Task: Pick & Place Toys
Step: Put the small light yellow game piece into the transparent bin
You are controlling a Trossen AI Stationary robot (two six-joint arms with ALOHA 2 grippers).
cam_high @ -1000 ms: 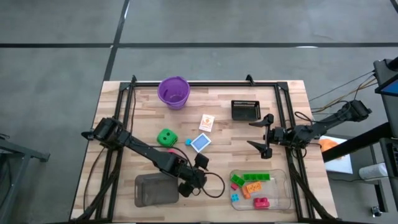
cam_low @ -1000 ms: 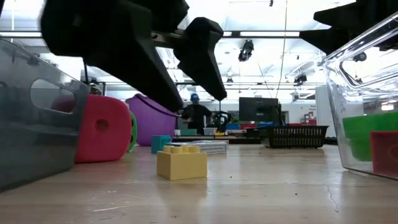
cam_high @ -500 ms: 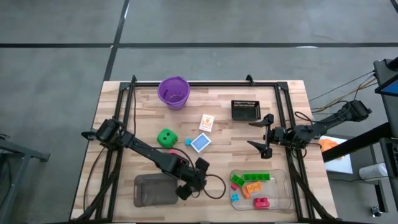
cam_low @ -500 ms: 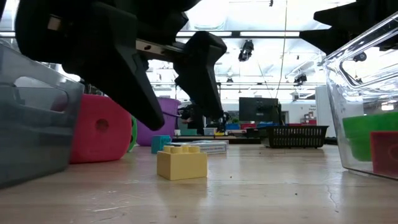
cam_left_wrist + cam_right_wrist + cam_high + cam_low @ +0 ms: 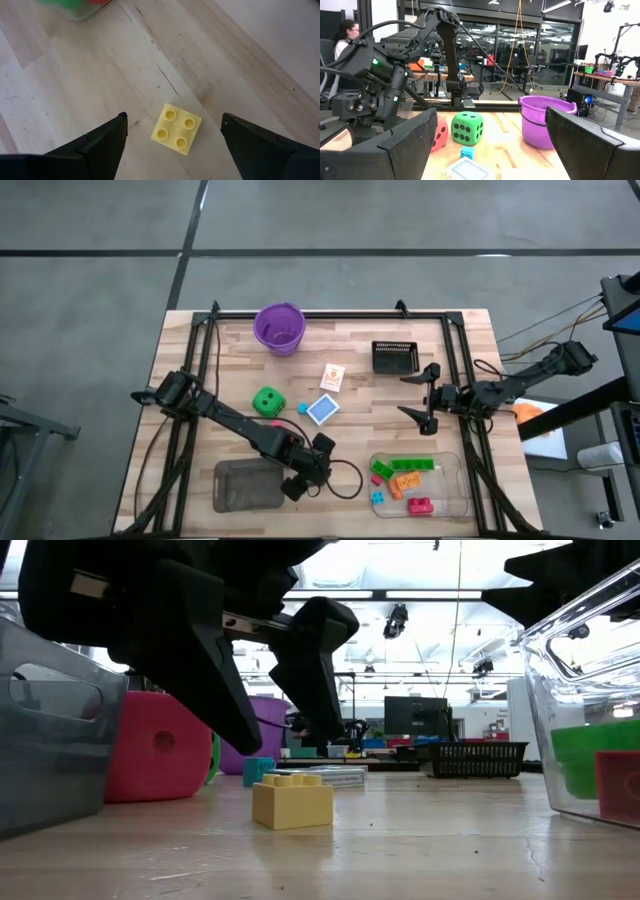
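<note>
A yellow four-stud brick (image 5: 176, 129) lies flat on the wooden table near its front edge, also seen in the low view (image 5: 292, 800). My left gripper (image 5: 173, 118) hangs open just above it, slanting down, one finger on either side and touching nothing. The high view shows this gripper (image 5: 303, 480) between the two trays. A red die (image 5: 160, 745) and a green die (image 5: 267, 401) rest on the table behind it. Two picture cards (image 5: 332, 377) (image 5: 322, 409) lie flat mid-table. My right gripper (image 5: 405, 394) waits open at the table's right.
A grey tray (image 5: 245, 485) stands close on the left gripper's left side. A clear tray (image 5: 452, 490) at the front right holds several coloured bricks. A purple cup (image 5: 279, 327) and a black basket (image 5: 394, 356) stand at the back. A small blue brick (image 5: 303, 408) lies by the cards.
My left gripper has sunk a little toward the yellow brick and tipped further down, and its fingers have drawn somewhat closer together. The grey tray has slid slightly toward the table's left edge. The yellow brick has stayed in place.
</note>
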